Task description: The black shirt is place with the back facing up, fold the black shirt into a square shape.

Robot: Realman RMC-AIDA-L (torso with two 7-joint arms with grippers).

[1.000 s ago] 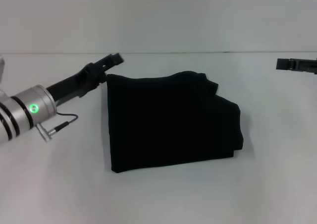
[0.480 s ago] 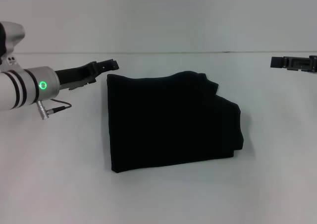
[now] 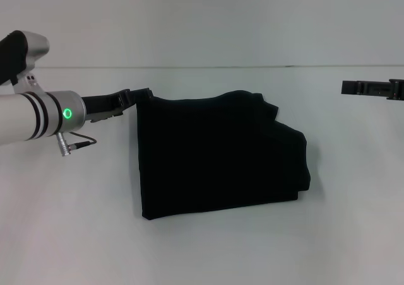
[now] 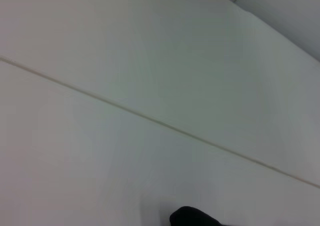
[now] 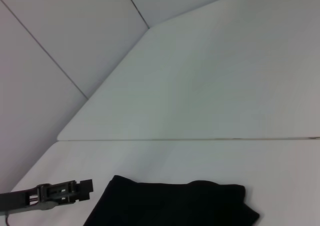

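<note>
One corner of the black shirt (image 3: 218,156) lies just beyond the left gripper (image 3: 140,94); finger spread unclear; pinch only the top layer.

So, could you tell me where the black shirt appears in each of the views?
Head view: black shirt, middle of the table.
Left wrist view: one dark corner at the frame's edge.
Right wrist view: along the frame's edge.
Shared landmark: left gripper at its far corner.

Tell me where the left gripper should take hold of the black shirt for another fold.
Probably the far left corner of the black shirt, approached from the left: the left gripper is right beside it, and that edge looks straight. The right gripper is well off.
</note>
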